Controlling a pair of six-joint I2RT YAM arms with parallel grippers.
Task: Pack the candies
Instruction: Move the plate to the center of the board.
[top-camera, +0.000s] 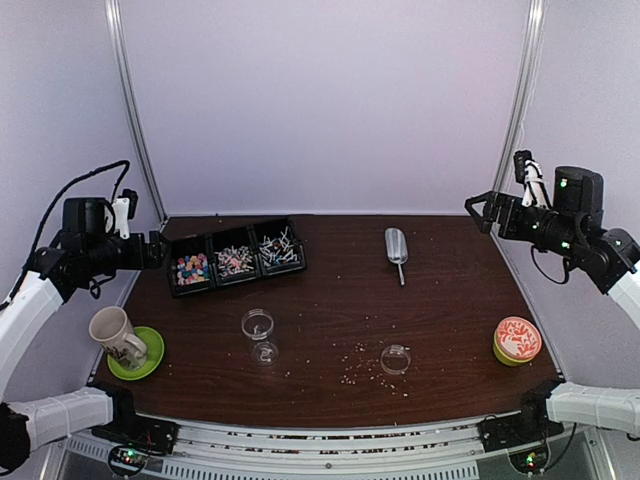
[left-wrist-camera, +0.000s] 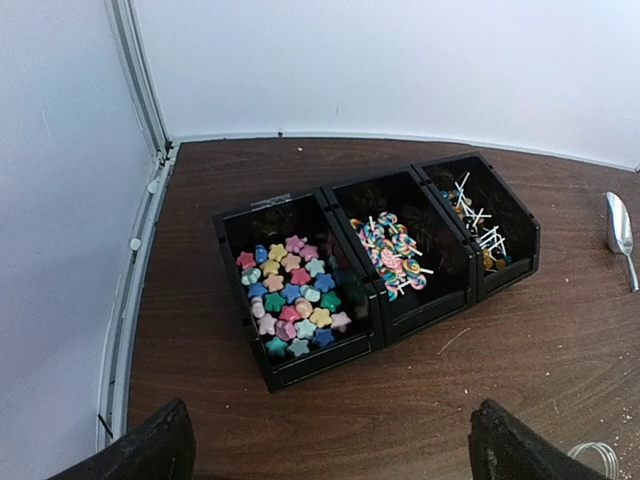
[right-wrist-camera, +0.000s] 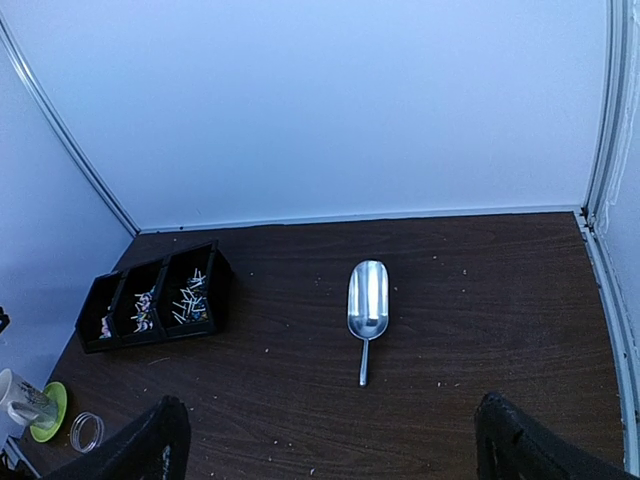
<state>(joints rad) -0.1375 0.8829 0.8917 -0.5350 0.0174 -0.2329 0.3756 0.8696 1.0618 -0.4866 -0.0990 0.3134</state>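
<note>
Three bins (left-wrist-camera: 322, 364) of candies (left-wrist-camera: 291, 296) sit near the far-left edge; one scoop (top-camera: 396, 246), two clear cups (top-camera: 257, 325) well apart; left gripper (left-wrist-camera: 336, 446) and right gripper (right-wrist-camera: 331, 442) gape empty

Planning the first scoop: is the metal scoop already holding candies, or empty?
Empty: the metal scoop lies on the table, its shiny bowl bare in the right wrist view.
</note>
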